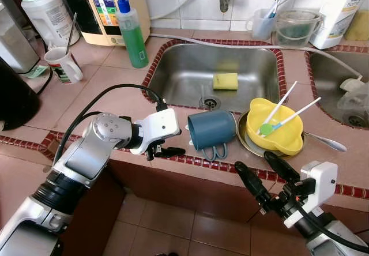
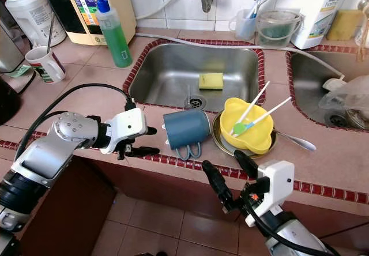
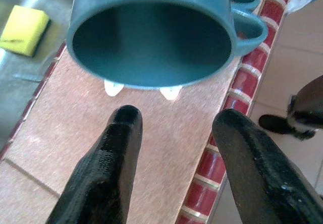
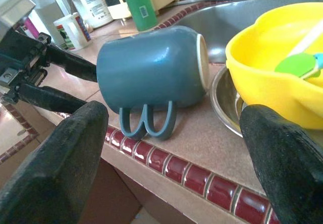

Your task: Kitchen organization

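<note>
A blue mug [image 1: 211,129] lies on its side on the tiled counter's front edge, with its two handle loops hanging over the red trim. Its mouth [image 3: 151,37] faces my left gripper [image 1: 180,142], which is open, level with the counter and just short of the rim, touching nothing. To the mug's right a yellow bowl [image 1: 275,126] sits on a metal plate [image 1: 245,143] and holds white sticks and a green spoon [image 1: 266,129]. My right gripper [image 1: 253,161] is open just above the counter edge, in front of the mug and the bowl.
Behind the mug is a steel sink [image 1: 184,71] with a yellow sponge [image 1: 225,81]. A green soap bottle [image 1: 132,34], a white mug [image 1: 62,64] and a water dispenser [image 1: 106,8] stand at the back left. A second sink [image 1: 334,83] lies to the right.
</note>
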